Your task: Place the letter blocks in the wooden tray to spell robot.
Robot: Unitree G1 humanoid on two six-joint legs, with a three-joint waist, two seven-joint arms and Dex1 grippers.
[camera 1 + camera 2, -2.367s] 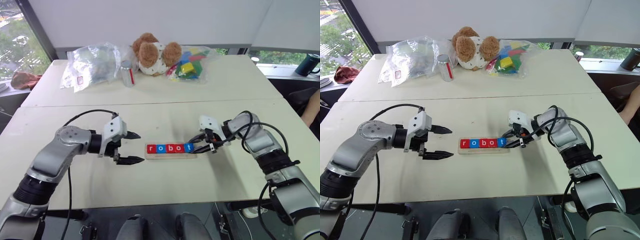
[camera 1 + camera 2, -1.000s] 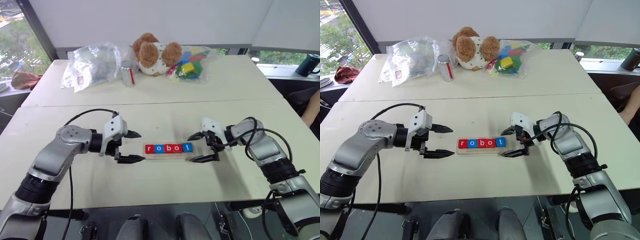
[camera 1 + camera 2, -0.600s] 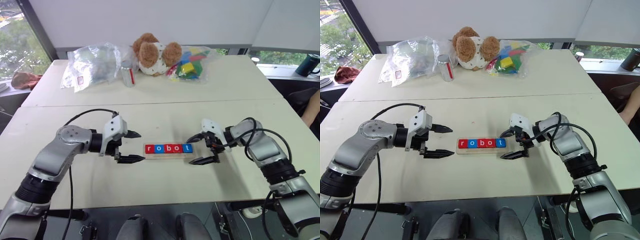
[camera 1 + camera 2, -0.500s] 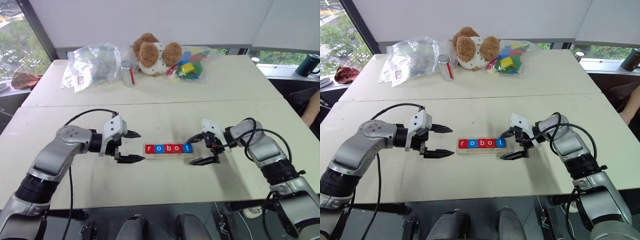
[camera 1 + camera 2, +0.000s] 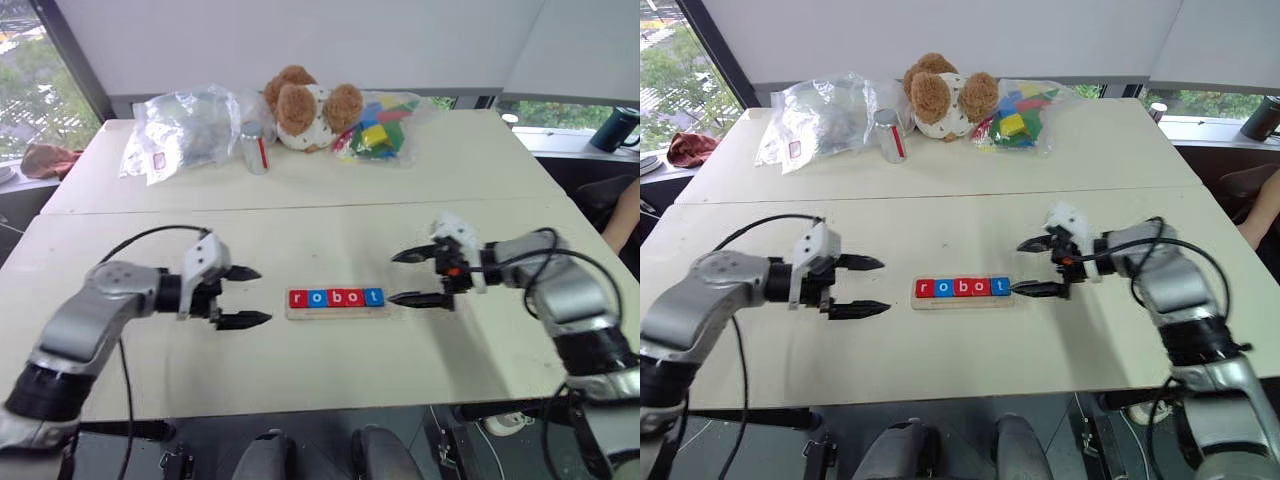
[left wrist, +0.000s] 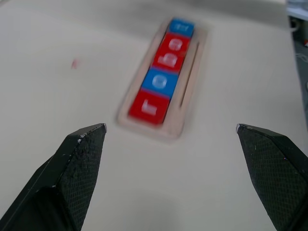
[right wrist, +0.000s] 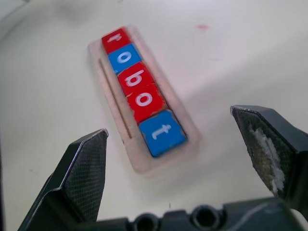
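Five letter blocks (image 5: 337, 297) are being carried in the tray (image 5: 337, 312) near the middle of the front table (image 5: 330, 370), set in a touching row reading r, o, b, o, t: red, blue, red, red, blue. A thin groove is being shown along the tray's side nearest the robot.

The left gripper (image 5: 243, 296) is being held off the tray's r end, apart from it, with its two black fingers spread wide and nothing being gripped between them. The right gripper (image 5: 410, 278) is being held off the t end, likewise spread wide and empty, its lower fingertip lying just beside the tray's end; whether it is touching cannot be told.

On the far table, a teddy bear (image 5: 305, 106), a can (image 5: 254, 147) and two plastic bags are being kept well apart from the tray.
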